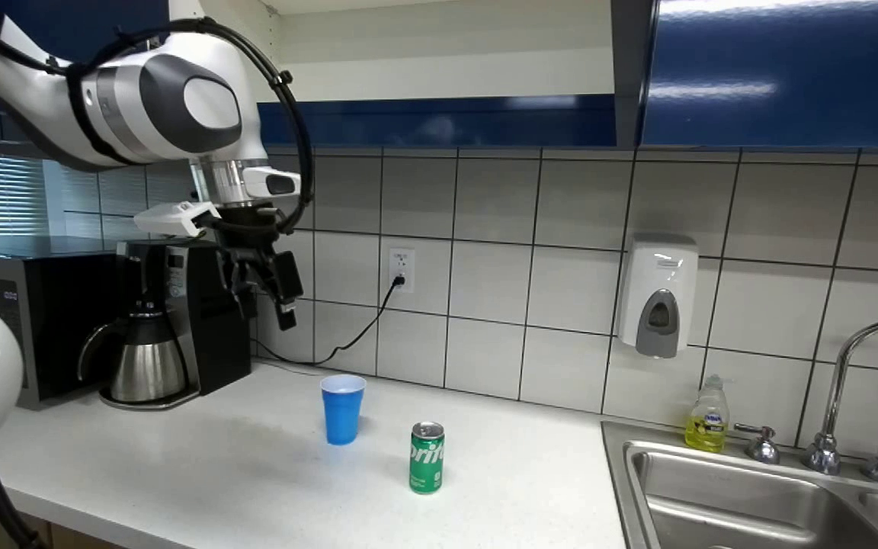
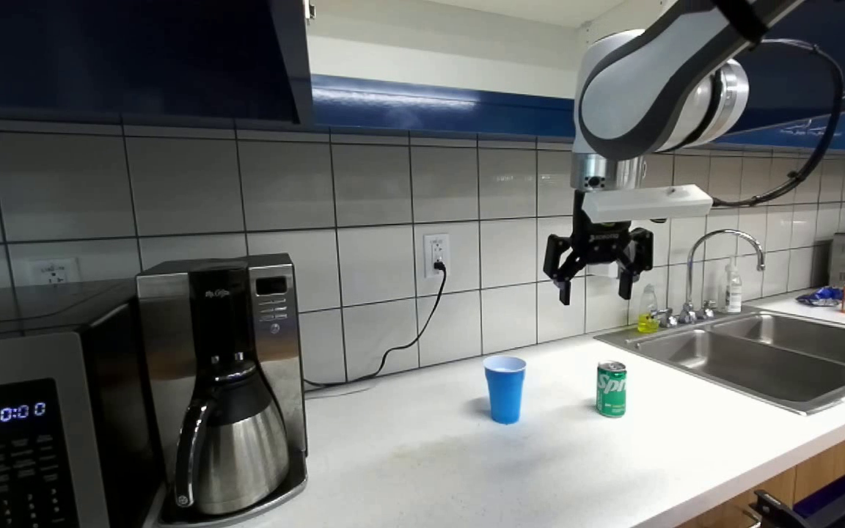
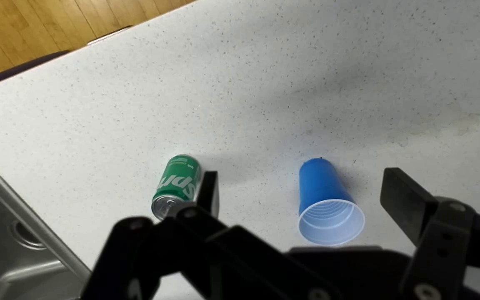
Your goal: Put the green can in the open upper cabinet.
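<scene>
Gripper (image 3: 300, 183), jaws spread, low in wrist view; green can (image 3: 178, 176) partly hidden by it; blue cup (image 3: 320, 183), interior shown; open upper cabinet (image 1: 447, 72), top centre, exterior views only.

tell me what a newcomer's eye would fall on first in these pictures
Probably the white-and-grey arm, across the upper right of an exterior view, its open pincer hanging empty above the counter. Next, likely the bright blue cup and green can, standing apart on that counter, with the open upper cabinet higher up.
</scene>
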Action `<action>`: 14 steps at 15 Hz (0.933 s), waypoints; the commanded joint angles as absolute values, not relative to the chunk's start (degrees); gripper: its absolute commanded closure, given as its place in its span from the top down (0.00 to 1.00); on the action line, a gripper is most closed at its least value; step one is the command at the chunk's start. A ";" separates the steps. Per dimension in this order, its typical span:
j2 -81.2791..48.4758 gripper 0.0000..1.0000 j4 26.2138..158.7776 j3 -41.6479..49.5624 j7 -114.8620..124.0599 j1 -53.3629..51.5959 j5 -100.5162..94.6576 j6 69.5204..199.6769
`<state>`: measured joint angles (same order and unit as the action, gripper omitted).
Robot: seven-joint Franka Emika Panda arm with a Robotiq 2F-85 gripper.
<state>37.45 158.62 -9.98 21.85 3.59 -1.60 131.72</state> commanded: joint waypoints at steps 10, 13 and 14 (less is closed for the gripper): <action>23.78 1.00 159.24 -8.95 23.13 10.78 -9.41 148.60; 20.35 1.00 159.27 -8.42 23.50 12.57 -11.39 151.66; 19.27 1.00 159.28 -8.26 23.85 13.24 -12.32 152.69</action>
<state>22.44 159.34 -8.45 21.89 11.19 -9.19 149.36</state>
